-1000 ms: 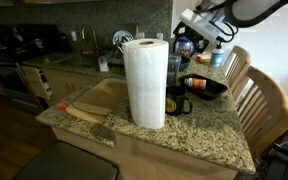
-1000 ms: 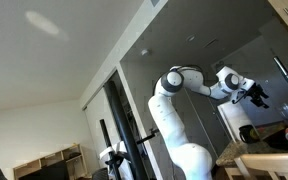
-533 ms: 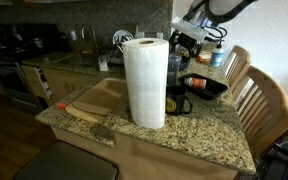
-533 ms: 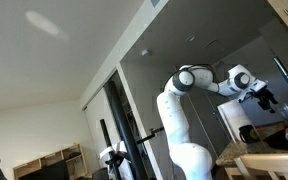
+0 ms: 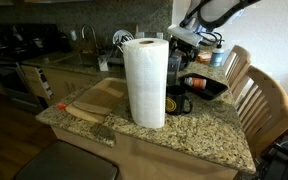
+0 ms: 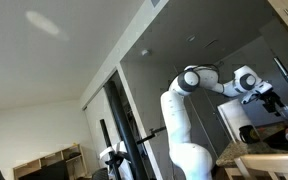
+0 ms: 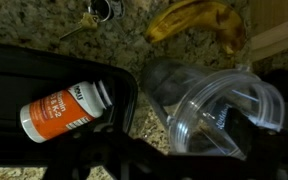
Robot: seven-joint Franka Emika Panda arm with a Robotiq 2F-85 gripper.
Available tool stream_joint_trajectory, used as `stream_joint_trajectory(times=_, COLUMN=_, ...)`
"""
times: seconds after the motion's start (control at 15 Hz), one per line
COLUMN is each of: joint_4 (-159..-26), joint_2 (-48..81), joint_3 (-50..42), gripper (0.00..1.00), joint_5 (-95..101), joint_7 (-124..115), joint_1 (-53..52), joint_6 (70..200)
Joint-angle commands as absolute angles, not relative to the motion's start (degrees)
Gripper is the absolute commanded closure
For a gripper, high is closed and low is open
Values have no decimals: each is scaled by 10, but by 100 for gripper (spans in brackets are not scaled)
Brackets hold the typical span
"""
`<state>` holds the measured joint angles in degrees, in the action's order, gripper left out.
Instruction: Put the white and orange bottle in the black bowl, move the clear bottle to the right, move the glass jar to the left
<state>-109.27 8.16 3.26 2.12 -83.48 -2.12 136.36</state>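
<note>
Speckled granite forms the bench (image 7: 134, 30), and in the wrist view there is writing on the white and orange bottle (image 7: 62, 110), which can be read in part: 'NOW' and 'K-2'. That bottle lies on its side inside the black bowl (image 7: 14, 70) at the left of the frame, with its orange end to the lower left and its white cap to the upper right. Just right of the bowl, at centre right, is a see-through vessel (image 7: 219, 112) viewed from above, its round rim showing; whether it is the bottle or the jar cannot be told. A banana (image 7: 199, 22) lies at the top of the frame and a bunch of keys (image 7: 96, 15) at the upper left. In an exterior view a tall roll of paper towel (image 5: 144, 85) stands mid-frame and hides part of the bench behind it. A black mug (image 5: 176, 102) sits at its right foot, a wooden board (image 5: 96, 98) lies to its left, and wooden chairs (image 5: 259, 95) stand at the right edge. The gripper (image 5: 187, 42) hangs above the bowl, and the white arm (image 6: 184, 110) reaches across to the right with its elbow raised. Only dark shapes along the bottom of the wrist view show the jaws, but they are fully open.
</note>
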Motion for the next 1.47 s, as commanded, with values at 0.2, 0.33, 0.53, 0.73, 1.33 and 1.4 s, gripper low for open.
stream_joint_trajectory(times=0.2, joint_4=-1091, joint_2=94, joint_3=14, gripper=0, joint_5=18, joint_7=-837, joint_1=-31, joint_6=1360)
stream_joint_trajectory(times=0.33, joint_4=-1089, joint_2=93, joint_3=15, gripper=26, joint_5=18, joint_7=-837, joint_1=-34, joint_6=1358)
stream_joint_trajectory(times=0.53, joint_4=-1092, joint_2=94, joint_3=13, gripper=47, joint_5=22, joint_7=-840, joint_1=-36, joint_6=1363)
stream_joint_trajectory(times=0.73, joint_4=-1095, joint_2=92, joint_3=9, gripper=68, joint_5=29, joint_7=-847, joint_1=-36, joint_6=1366)
stream_joint_trajectory(times=1.33, joint_4=-1103, joint_2=20, joint_3=-16, gripper=97, joint_5=191, joint_7=-961, joint_1=-34, joint_6=1327)
stream_joint_trajectory(times=1.4, joint_4=-1104, joint_2=8, joint_3=-15, gripper=97, joint_5=199, joint_7=-964, joint_1=-31, joint_6=1319)
